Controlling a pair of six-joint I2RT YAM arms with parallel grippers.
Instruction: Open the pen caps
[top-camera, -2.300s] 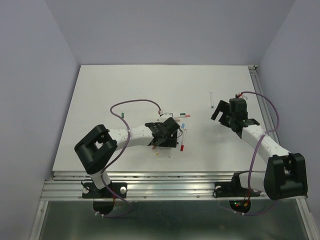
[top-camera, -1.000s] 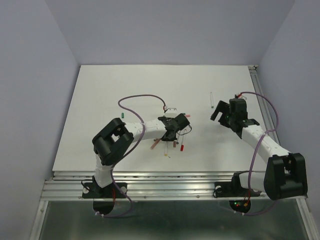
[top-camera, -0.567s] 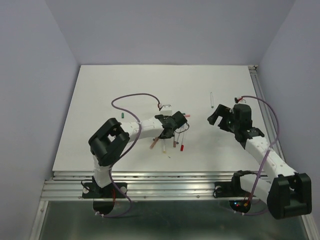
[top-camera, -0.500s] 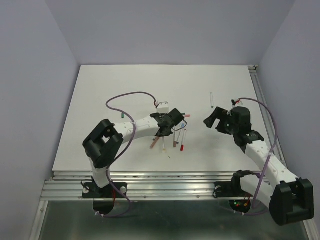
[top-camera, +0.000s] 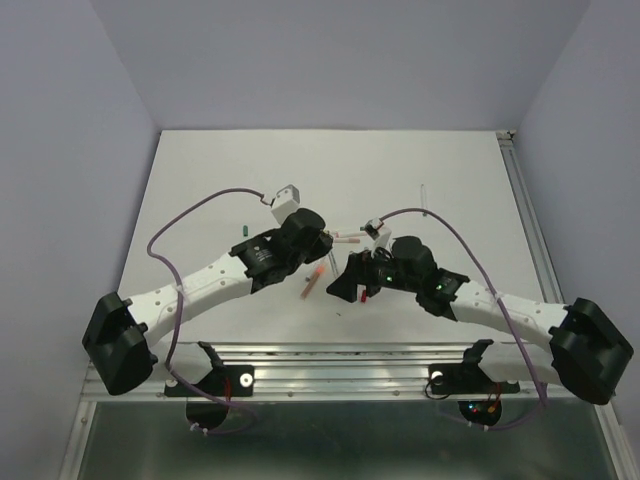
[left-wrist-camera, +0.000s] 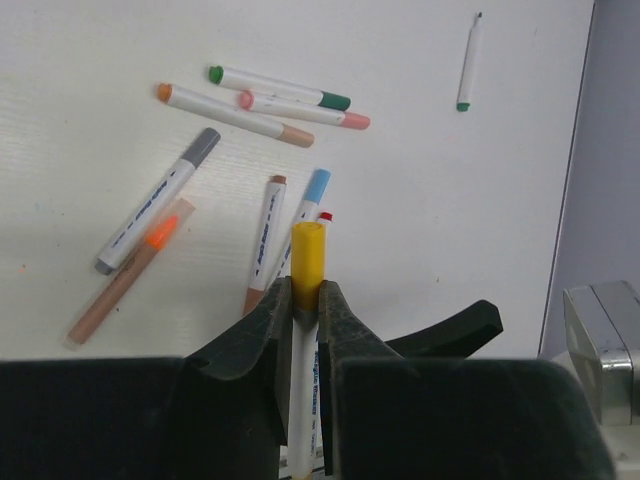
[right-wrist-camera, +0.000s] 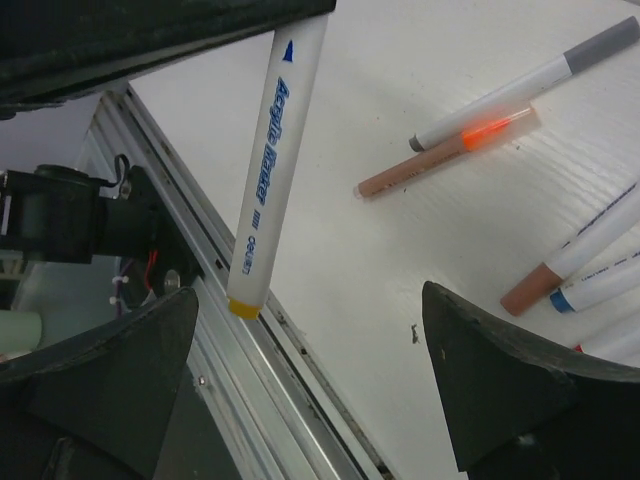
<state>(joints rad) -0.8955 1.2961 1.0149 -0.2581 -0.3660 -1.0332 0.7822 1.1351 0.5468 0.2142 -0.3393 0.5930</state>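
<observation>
My left gripper (left-wrist-camera: 305, 300) is shut on a white pen (left-wrist-camera: 303, 400), whose yellow pen cap (left-wrist-camera: 308, 252) sticks out past the fingertips. The same pen (right-wrist-camera: 275, 150) hangs in the right wrist view, yellow tail end down, above the table's near edge. My right gripper (right-wrist-camera: 310, 385) is open just beyond that tail, touching nothing. From above, the left gripper (top-camera: 306, 262) and right gripper (top-camera: 345, 282) face each other near mid-table with the pen (top-camera: 313, 283) between them. Several capped pens lie below: green (left-wrist-camera: 278, 88), pink (left-wrist-camera: 305, 111), grey (left-wrist-camera: 160, 213), blue (left-wrist-camera: 306, 205).
A lone pen (top-camera: 424, 198) lies at the far right of the white table (top-camera: 200, 180). A small green cap (top-camera: 243, 230) lies behind the left arm. The metal rail (right-wrist-camera: 250, 380) of the table's near edge shows in the right wrist view.
My left gripper has lifted the yellow-capped pen off the pile. My right arm has swung from the right side to the middle, facing the left gripper.
</observation>
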